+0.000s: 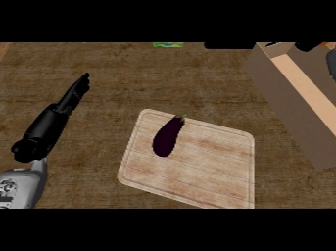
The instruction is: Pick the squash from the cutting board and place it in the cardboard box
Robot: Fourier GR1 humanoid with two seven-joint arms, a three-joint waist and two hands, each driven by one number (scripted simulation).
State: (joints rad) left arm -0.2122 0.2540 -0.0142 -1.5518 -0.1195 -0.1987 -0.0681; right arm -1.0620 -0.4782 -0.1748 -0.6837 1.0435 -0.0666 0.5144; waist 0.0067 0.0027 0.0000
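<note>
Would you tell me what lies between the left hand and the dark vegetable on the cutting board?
In the head view, only bare counter and the cutting board's left edge separate the left hand from the dark purple vegetable.

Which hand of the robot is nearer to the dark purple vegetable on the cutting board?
Left. The left hand is open over the counter, to the left of the purple vegetable lying on the cutting board. The right hand does not show clearly in this view.
</note>
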